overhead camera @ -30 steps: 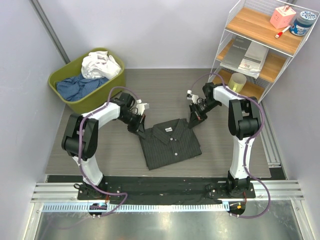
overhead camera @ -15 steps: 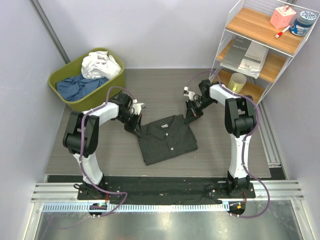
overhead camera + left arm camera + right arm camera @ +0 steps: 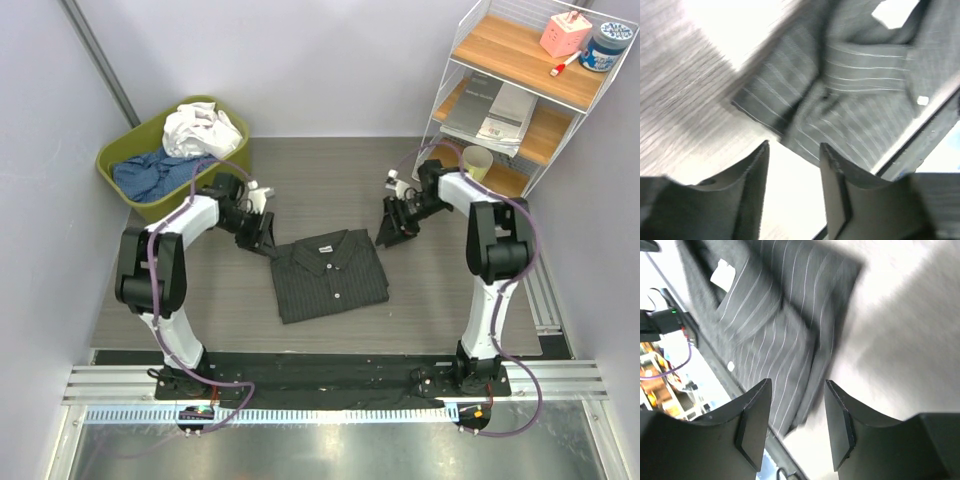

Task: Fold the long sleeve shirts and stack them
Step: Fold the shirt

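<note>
A dark pinstriped long sleeve shirt [image 3: 328, 275] lies folded into a rectangle on the table, collar toward the far side. My left gripper [image 3: 262, 235] is open just off the shirt's far left corner, clear of the cloth [image 3: 850, 100]. Open too, my right gripper [image 3: 390, 230] sits just off the far right corner with the shirt's edge [image 3: 775, 335] in front of its fingers. Neither gripper holds anything.
A green bin [image 3: 175, 160] at the far left holds a white shirt [image 3: 203, 130] and a blue garment [image 3: 150, 172]. A wire shelf unit [image 3: 520, 100] with a yellow cup [image 3: 475, 162] and papers stands at the far right.
Both grippers let go of the shirt's far corners, the left drawing back and the right barely moving. The shirt shifted slightly left and settled flat.
</note>
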